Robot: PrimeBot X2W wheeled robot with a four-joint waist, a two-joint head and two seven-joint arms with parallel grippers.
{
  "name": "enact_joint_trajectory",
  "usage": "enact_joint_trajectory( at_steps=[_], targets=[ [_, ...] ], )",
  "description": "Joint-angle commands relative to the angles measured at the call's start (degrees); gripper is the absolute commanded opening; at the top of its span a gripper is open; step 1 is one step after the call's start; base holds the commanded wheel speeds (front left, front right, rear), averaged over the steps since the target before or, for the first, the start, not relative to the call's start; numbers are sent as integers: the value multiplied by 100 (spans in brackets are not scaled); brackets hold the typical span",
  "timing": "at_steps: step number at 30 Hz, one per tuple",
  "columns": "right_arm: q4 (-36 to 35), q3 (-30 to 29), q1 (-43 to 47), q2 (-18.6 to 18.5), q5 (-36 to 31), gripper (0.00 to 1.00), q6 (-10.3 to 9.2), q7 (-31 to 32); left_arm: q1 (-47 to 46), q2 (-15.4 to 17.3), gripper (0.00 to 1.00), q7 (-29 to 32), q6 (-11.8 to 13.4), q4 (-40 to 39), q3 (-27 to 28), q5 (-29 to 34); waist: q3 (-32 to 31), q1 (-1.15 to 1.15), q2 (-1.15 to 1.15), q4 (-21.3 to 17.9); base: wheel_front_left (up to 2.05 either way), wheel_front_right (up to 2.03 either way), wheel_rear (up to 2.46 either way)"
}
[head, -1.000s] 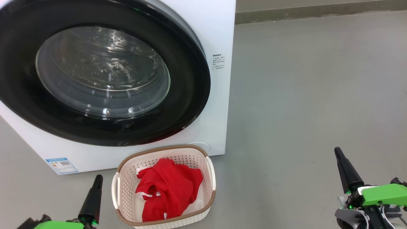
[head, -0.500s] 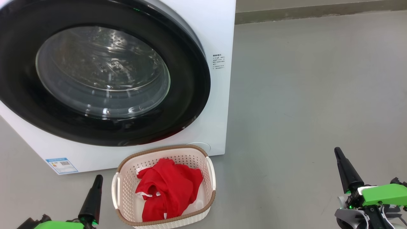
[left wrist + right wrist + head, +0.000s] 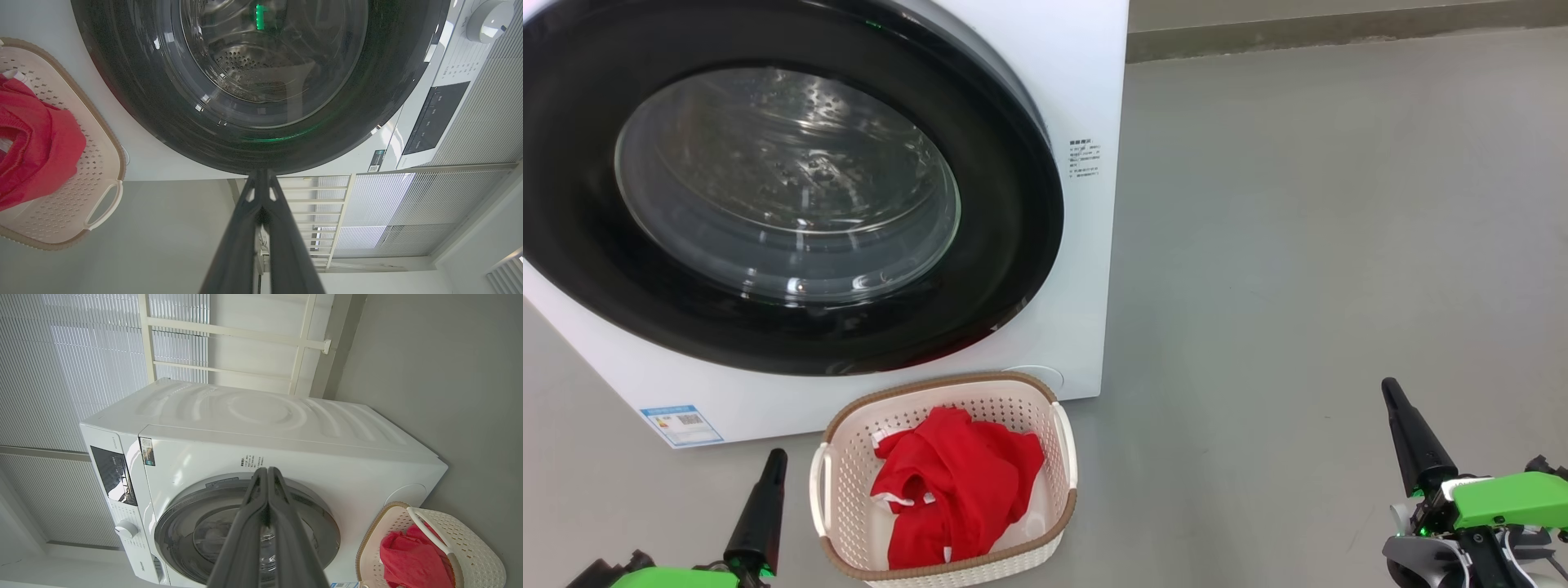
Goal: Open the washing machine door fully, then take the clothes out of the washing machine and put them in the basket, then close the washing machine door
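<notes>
In the basket [image 3: 845, 498], which stands on the floor [image 3: 1298, 245] just in front of the washing machine [image 3: 1086, 82], the clothes [image 3: 956, 482] lie in a loose red heap. White trim shows at the folds. The heap sits below the brown woven-look rim and leaves part of the cream perforated bottom bare towards the right. The basket is near the machine's lower front edge, below the right half of the door.

The washing machine door [image 3: 1013, 220] is shut, its wide glossy black rim flat against the white front. Through the bulging glass window the perforated steel drum can be seen, with no red fabric inside. A blue label [image 3: 682, 425] sits at the lower left corner of the front. In the left wrist view a round dial [image 3: 488, 20] and a dark control panel [image 3: 435, 118] sit along the machine's upper edge.

The left end effector [image 3: 778, 456] is closed with nothing between its fingers. It is held well above the floor, at about the height of the door, without touching the basket, and points towards the machine. The right end effector [image 3: 1389, 389] is likewise closed and empty, well apart from the basket over bare floor. In each wrist view the two dark fingers meet at their tips.
</notes>
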Motion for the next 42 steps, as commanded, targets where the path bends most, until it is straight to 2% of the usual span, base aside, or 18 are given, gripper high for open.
enact_joint_trajectory(
  at_steps=[1,42],
  targets=[
    [-138,64,-236,-28,-6,0,-4,37,-232,48,0,35,-40,-117,150,-39,0,0,0,0,0,0,0],
    [-137,58,-236,-24,-10,0,-4,41,-232,48,0,35,-40,-117,150,-40,0,0,0,0,0,0,0]
  ],
)
